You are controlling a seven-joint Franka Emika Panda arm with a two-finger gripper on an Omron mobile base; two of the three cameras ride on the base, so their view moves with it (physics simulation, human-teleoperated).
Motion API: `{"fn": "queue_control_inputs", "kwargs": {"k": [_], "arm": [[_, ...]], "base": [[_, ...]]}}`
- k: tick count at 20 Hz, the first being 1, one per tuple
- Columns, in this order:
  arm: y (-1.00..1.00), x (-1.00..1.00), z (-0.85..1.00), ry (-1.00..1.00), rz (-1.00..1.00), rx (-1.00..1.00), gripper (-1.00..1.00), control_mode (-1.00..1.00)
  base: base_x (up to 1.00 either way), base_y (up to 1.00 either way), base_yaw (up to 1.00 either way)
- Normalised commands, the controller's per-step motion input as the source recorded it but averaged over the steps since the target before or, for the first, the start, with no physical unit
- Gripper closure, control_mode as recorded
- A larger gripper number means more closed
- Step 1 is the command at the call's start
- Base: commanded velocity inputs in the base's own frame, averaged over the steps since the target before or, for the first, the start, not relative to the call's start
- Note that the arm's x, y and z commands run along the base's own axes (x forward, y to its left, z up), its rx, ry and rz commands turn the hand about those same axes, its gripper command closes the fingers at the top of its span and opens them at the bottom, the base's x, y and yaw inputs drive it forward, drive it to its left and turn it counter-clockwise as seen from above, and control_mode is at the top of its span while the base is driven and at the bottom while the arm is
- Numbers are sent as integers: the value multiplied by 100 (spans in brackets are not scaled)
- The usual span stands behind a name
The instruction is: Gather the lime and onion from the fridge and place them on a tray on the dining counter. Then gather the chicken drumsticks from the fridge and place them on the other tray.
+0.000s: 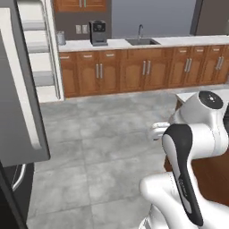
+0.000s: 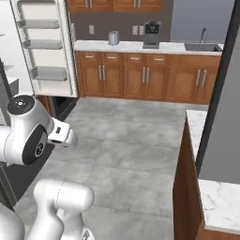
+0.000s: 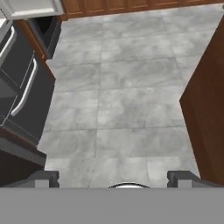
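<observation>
So the fridge (image 1: 22,112) is right there at the left edge of the left base view, dark grey, with one door swung open toward the camera and its long curved white handle (image 1: 24,96) running down the front. Behind it the other door stands open too, and you can see the white inside of it with its shelf bins (image 2: 47,47) stacked one above the other; they look bare as far as I can tell. In the hand view the fridge's lower drawers (image 3: 19,94) sit at the left with their pale handles, seen from above at an angle. The dining counter (image 2: 218,199) is on the opposite side, white-grey marble top on a brown wooden base, with a dark post rising from it in the right base view; its wooden side also fills the right edge of the hand view. The gripper (image 3: 113,179) hangs over the grey tiled floor (image 3: 118,105) between fridge and counter, its two dark tips spread wide apart with nothing between them. Further back along the wall there's a run of brown cabinets (image 1: 134,69) under a pale countertop, with a coffee machine (image 1: 98,32), a sink with a tap (image 1: 142,40) and a small grey canister (image 2: 113,37) on top.
</observation>
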Motion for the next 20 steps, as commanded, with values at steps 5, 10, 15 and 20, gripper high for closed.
{"fn": "queue_control_inputs", "kwargs": {"k": [5,10,15,20], "arm": [[0,0,0,0,0,0,-100,100],[0,0,0,0,0,0,-100,100],[0,0,0,0,0,0,-100,100],[0,0,0,0,0,0,-100,100]], "base": [[75,21,2],[77,0,17],[81,0,30],[54,0,36]]}}
